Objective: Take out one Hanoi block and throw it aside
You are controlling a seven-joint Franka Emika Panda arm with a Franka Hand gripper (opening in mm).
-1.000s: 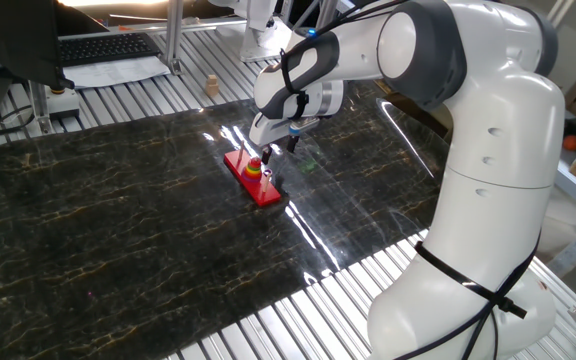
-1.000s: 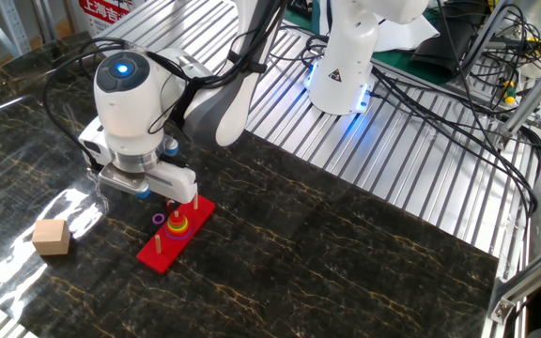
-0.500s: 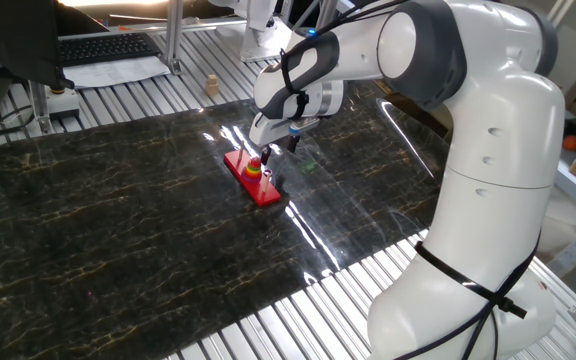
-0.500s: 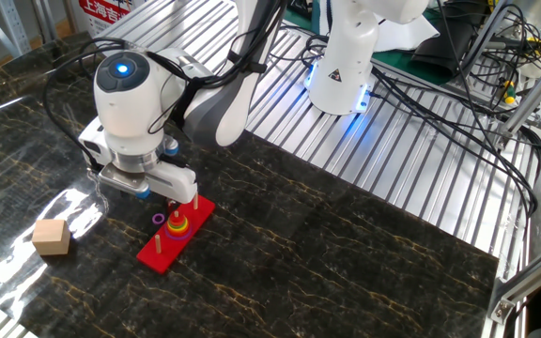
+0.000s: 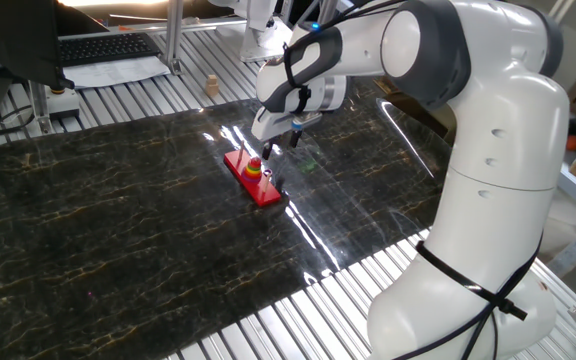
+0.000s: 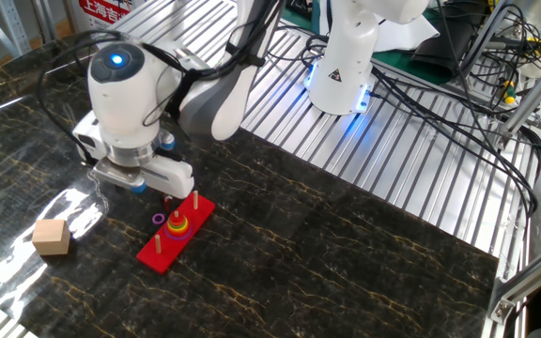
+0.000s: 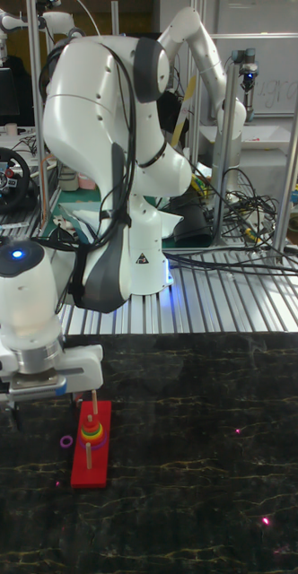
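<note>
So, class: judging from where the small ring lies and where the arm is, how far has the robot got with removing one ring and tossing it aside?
Done: the small purple ring lies on the table beside the red base, off the pegs. In hand: nothing visible; the end effector hovers above the base, and it is open. Left: seemingly only pulling the arm away; the other rings sit stacked on their peg.

The white arm bends down over the surface [image 6: 346, 253], wrist vertical, its hand [image 6: 162, 194] hanging just above it, the fingers spread wide.

dark marble tabletop [image 6: 346, 253], ribbed metal bench [image 6: 411, 160]
</note>
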